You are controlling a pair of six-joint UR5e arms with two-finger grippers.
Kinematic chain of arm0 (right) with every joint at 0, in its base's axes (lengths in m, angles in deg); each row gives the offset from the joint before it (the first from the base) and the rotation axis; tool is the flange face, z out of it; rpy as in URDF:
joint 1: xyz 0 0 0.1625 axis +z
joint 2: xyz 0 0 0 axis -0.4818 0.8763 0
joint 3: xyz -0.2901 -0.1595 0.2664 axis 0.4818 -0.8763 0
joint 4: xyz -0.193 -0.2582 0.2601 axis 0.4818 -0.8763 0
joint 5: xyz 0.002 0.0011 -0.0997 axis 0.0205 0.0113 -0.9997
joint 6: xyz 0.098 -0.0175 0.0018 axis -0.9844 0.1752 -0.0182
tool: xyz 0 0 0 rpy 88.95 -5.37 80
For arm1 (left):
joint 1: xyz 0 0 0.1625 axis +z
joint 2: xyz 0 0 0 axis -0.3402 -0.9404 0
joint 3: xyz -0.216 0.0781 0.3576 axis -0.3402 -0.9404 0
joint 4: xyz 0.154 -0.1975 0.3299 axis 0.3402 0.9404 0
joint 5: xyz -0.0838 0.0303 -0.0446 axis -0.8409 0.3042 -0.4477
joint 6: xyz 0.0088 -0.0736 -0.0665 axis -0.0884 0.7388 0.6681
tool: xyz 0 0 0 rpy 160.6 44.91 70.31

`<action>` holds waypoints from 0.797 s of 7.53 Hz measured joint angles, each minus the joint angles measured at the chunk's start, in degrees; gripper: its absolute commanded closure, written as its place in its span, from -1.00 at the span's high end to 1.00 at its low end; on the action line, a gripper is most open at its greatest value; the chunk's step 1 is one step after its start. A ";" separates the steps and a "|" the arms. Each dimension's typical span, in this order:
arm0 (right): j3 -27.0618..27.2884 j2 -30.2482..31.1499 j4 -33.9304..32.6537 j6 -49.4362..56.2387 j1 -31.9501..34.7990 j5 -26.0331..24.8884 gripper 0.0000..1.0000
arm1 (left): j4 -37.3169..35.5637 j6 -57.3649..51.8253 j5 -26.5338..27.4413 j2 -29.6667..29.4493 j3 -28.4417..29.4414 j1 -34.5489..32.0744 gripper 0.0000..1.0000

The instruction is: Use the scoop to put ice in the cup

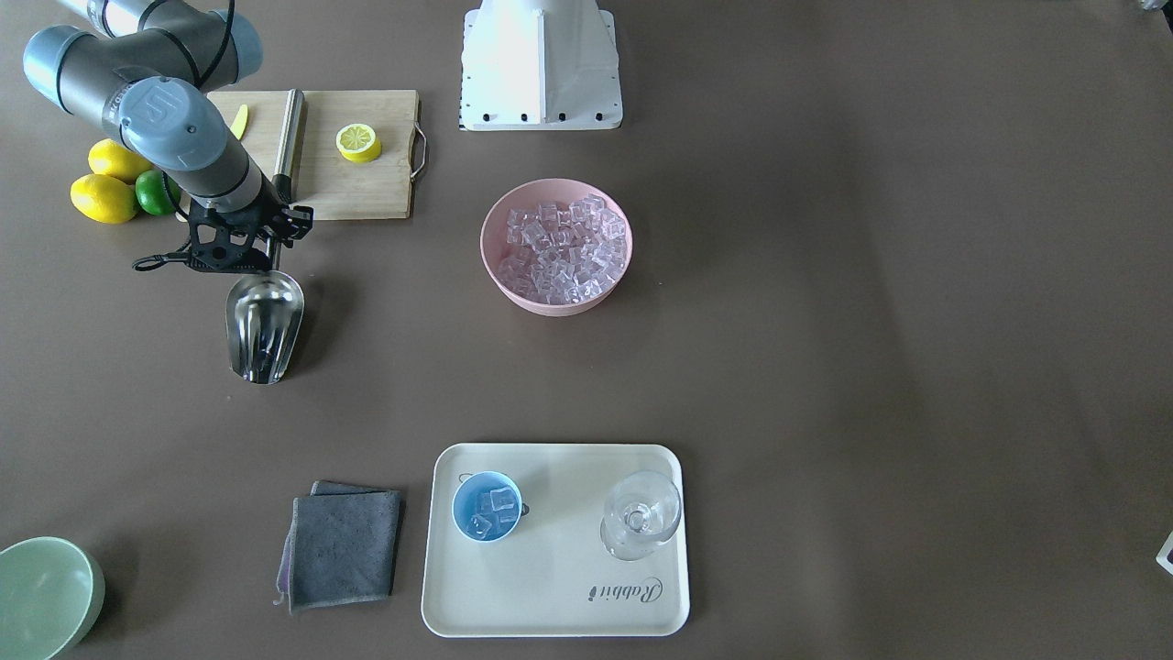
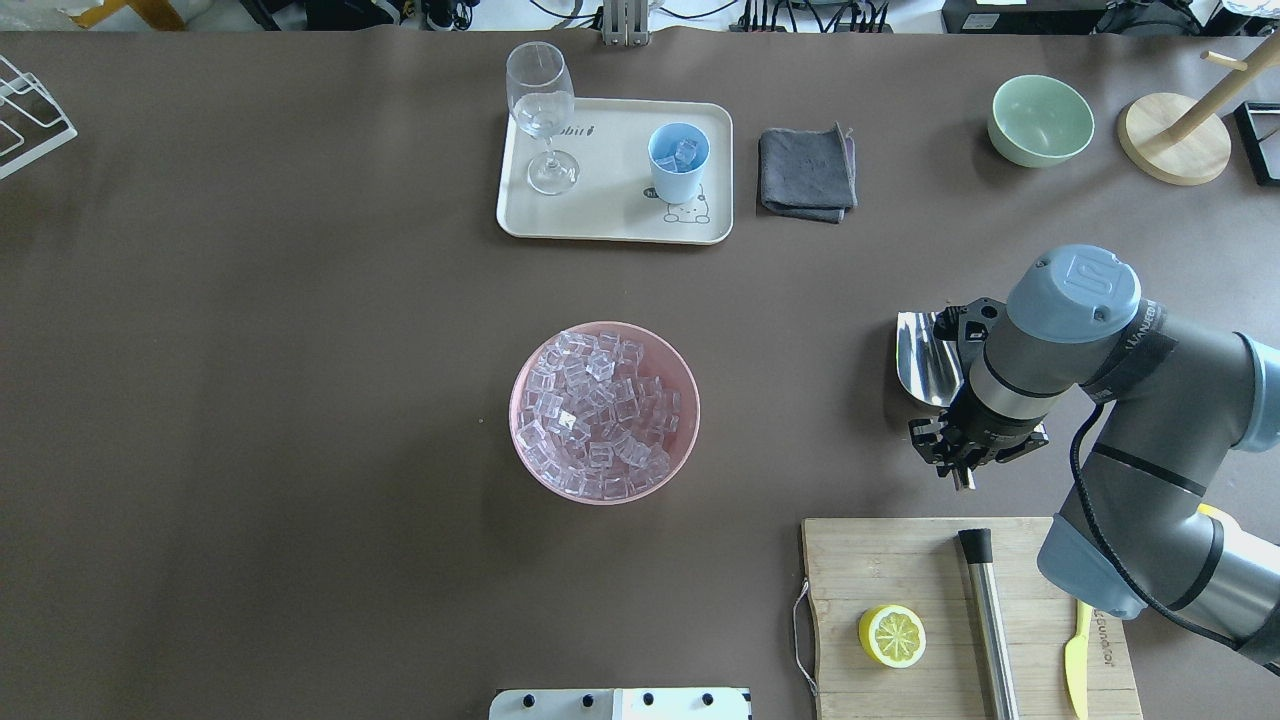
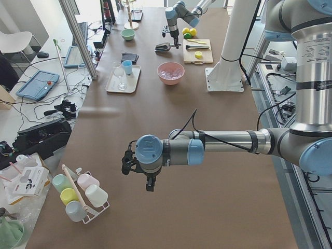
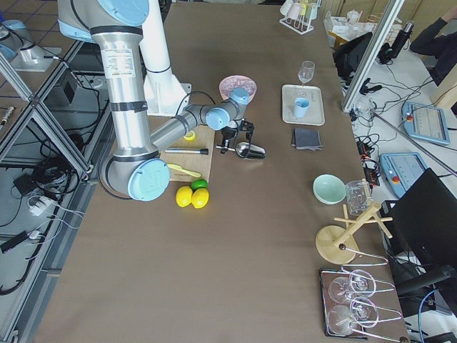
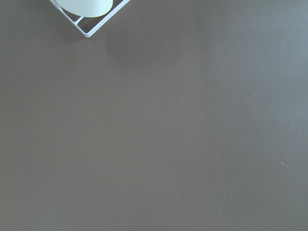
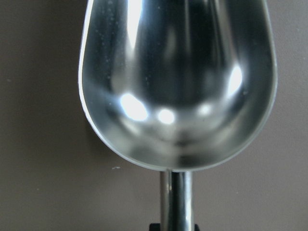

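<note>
The steel scoop (image 1: 264,323) is empty, its trough pointing away from the robot, low over the table in front of the cutting board. It fills the right wrist view (image 6: 178,82). My right gripper (image 1: 249,252) is shut on its rod handle, also seen from overhead (image 2: 962,445). The ice (image 1: 559,243) fills a pink bowl (image 1: 522,298) at the table's middle. The light-blue cup (image 1: 487,506) stands on a cream tray (image 1: 559,596) and holds a few cubes. My left gripper (image 3: 149,184) hangs far off along the table; I cannot tell whether it is open or shut.
A stemmed glass (image 1: 640,515) stands on the tray beside the cup. A grey cloth (image 1: 341,548) and a pale-green bowl (image 1: 41,596) lie past the tray. The cutting board (image 1: 367,188) holds a lemon half (image 1: 358,142) and a steel cylinder (image 1: 290,133); lemons (image 1: 105,197) lie beside it.
</note>
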 measured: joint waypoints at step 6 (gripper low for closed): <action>-1.45 -1.33 0.05 0.89 -0.06 0.79 1.00 | -0.09 0.17 0.25 -0.05 0.43 -0.05 0.97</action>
